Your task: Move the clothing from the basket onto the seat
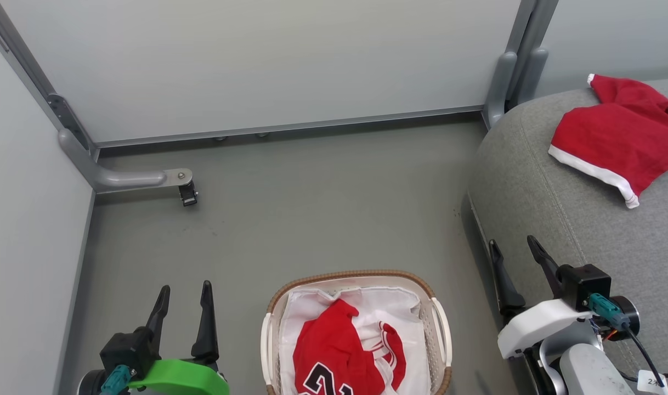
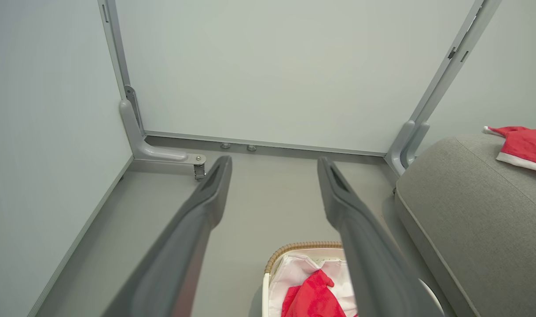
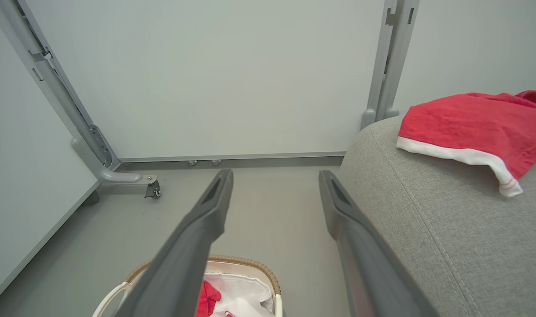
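My left gripper (image 1: 185,286) and right gripper (image 1: 512,242) hang spread wide and empty on either side of the basket (image 1: 356,273). A red jersey (image 1: 334,351) lies crumpled in it on the white liner (image 1: 400,307). If I pinch too deep, I'd likely snag the liner and drag the basket along. Farther right, another red garment (image 1: 613,137) lies on the seat (image 1: 531,181). Anything I release near the seat's rounded edge could slide off.

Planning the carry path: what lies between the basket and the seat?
In the head view, a narrow strip of bare grey floor; the open right gripper hangs beside it, at the edge of the seat.
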Robot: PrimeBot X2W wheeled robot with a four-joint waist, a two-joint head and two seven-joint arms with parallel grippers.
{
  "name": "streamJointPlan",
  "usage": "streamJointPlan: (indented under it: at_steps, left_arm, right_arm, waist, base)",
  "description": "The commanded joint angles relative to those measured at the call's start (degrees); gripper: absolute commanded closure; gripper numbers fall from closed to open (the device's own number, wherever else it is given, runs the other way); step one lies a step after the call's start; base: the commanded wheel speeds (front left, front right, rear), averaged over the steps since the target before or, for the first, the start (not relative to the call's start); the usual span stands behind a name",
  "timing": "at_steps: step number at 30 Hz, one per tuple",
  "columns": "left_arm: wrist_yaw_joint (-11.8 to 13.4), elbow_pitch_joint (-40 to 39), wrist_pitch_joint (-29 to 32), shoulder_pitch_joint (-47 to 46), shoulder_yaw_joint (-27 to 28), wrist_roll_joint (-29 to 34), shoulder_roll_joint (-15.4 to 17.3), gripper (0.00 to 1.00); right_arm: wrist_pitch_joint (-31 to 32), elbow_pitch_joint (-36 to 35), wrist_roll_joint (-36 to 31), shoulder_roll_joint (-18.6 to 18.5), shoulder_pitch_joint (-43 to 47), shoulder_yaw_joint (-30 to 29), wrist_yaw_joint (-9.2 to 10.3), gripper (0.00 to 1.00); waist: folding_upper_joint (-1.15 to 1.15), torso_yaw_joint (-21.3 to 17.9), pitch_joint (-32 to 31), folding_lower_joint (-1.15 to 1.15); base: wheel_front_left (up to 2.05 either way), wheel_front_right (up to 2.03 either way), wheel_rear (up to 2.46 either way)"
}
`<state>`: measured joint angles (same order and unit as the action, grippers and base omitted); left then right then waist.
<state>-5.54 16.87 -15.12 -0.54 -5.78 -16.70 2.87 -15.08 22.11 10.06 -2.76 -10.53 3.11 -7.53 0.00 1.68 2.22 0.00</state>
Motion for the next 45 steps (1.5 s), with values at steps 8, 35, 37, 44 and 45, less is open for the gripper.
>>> streamJointPlan:
  at_steps: [8,35,37,44,45]
  left_arm:
    - [-0.39,-0.33,-0.05,-1.69,-0.55,0.57,0.04,0.00]
    - [-1.97,35.05,1.70,-37.20,-38.30,4.07,0.19,0.00]
    - [-1.98,38.31,2.46,-39.31,-40.68,4.12,0.20,0.00]
    - [-1.97,44.24,4.91,-44.15,-47.14,1.87,0.20,0.00]
    - [-1.97,44.86,5.21,-44.96,-48.13,1.61,0.20,0.00]
  right_arm:
    - [-0.14,-1.29,-0.90,-0.24,-1.09,-1.53,0.08,0.00]
    - [-0.14,-19.42,-7.24,-0.22,-21.10,-9.13,0.08,0.00]
    - [-0.14,-20.91,-6.85,-0.21,-21.96,-9.23,0.08,0.00]
    - [-0.13,-26.03,-6.59,-0.19,-23.85,-10.65,0.08,0.00]
    - [-0.14,-26.63,-6.40,-0.18,-24.14,-10.63,0.08,0.00]
  waist:
    - [0.00,-0.07,2.41,0.00]
    - [0.00,-6.08,38.41,0.00]
    - [0.00,-6.92,40.60,0.00]
    - [0.00,-9.17,46.55,0.00]
    - [0.00,-9.46,47.33,0.00]
  base:
    - [0.00,0.00,0.00]
    - [0.00,0.00,0.00]
    - [0.00,0.00,0.00]
    - [0.00,0.00,0.00]
    - [0.00,0.00,0.00]
